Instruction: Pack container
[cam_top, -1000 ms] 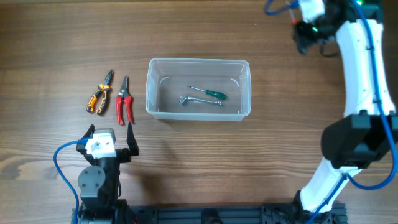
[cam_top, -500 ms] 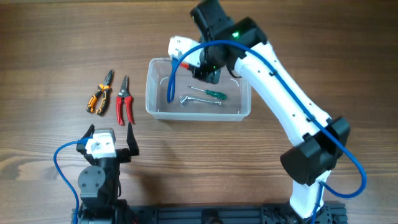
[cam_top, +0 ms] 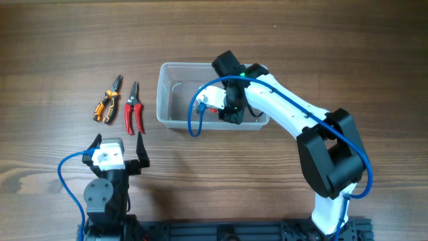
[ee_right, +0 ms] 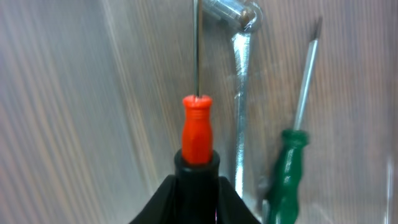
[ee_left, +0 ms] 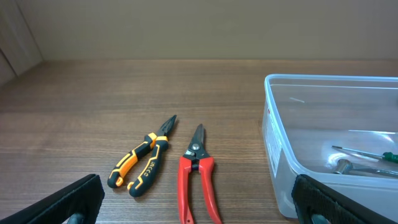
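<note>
The clear plastic container (cam_top: 162, 94) stands mid-table; it also shows in the left wrist view (ee_left: 280, 149). My right gripper (cam_top: 229, 110) is down inside it, shut on a red-handled screwdriver (ee_right: 196, 127) whose shaft points away along the container floor (ee_right: 74, 93). Beside it lie a chrome wrench (ee_right: 239, 74) and a green-handled screwdriver (ee_right: 287, 162). My left gripper (cam_top: 119, 145) is open and empty near the front left, apart from the container; its fingers frame the left wrist view (ee_left: 199, 211).
Orange-and-black pliers (cam_top: 107, 100) and red-handled cutters (cam_top: 134, 110) lie side by side on the wooden table left of the container, just beyond my left gripper. They also show in the left wrist view: the pliers (ee_left: 142, 163), the cutters (ee_left: 198, 177).
The right arm swung in from the far right back corner, passed over the container and has come down inside it with the red screwdriver. The left arm has not moved.
</note>
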